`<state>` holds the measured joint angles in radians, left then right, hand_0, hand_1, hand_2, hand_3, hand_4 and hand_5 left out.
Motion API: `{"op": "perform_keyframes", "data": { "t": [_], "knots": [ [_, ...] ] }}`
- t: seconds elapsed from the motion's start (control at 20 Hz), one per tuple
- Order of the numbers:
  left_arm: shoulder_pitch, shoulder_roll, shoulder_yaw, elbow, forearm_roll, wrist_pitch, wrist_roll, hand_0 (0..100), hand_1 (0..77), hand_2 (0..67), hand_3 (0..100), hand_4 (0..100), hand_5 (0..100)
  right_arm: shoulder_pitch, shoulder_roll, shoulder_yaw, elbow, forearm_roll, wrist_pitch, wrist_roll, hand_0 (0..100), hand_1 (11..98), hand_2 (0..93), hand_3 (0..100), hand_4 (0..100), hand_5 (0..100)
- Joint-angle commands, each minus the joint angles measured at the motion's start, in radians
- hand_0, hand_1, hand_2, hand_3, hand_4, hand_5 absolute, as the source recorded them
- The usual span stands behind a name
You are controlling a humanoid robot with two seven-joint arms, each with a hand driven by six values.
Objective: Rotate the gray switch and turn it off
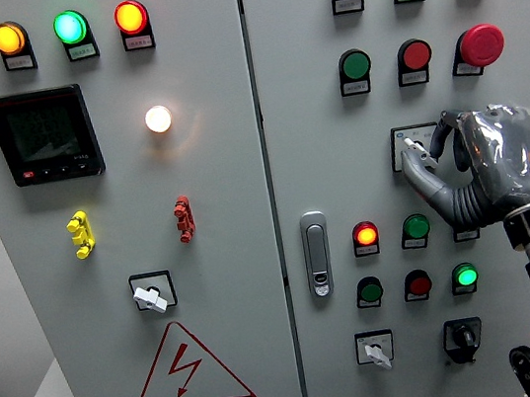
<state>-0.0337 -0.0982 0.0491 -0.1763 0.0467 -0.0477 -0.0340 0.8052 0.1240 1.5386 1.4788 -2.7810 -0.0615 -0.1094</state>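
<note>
My right hand [479, 161] is up at the right door of the grey cabinet [220, 165], fingers [423, 175] curled onto the gray switch [413, 146] in its square plate, gripping the knob. I count three more rotary switches: one [151, 295] on the left door, two low on the right [376, 352] [462, 336]. Three lamps [70, 27] glow top left.

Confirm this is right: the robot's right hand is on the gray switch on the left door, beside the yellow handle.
Wrong door. The head view shows the right hand on the gray switch on the right door, under the green and red buttons. The yellow handle sits on the left door.
</note>
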Motion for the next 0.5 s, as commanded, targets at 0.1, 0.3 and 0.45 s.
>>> {"op": "perform_keyframes", "data": {
  "t": [0.1, 0.3, 0.45],
  "knots": [
    [0.0, 0.0, 0.0, 0.0, 0.001, 0.0, 0.0, 0, 0.0, 10.1, 21, 12, 13, 0.0, 0.0003, 0.0, 0.0, 0.0, 0.0, -0.007, 52, 33.4, 69.3, 98, 85, 100],
    [0.0, 0.0, 0.0, 0.0, 0.001, 0.0, 0.0, 0, 0.0, 10.1, 21, 12, 13, 0.0, 0.0003, 0.0, 0.0, 0.0, 0.0, -0.007, 53, 34.5, 68.3, 98, 85, 100],
    [0.0, 0.0, 0.0, 0.0, 0.001, 0.0, -0.001, 0, 0.0, 10.1, 21, 12, 13, 0.0, 0.0003, 0.0, 0.0, 0.0, 0.0, -0.007, 57, 34.3, 67.9, 98, 84, 100]
  ]
}}
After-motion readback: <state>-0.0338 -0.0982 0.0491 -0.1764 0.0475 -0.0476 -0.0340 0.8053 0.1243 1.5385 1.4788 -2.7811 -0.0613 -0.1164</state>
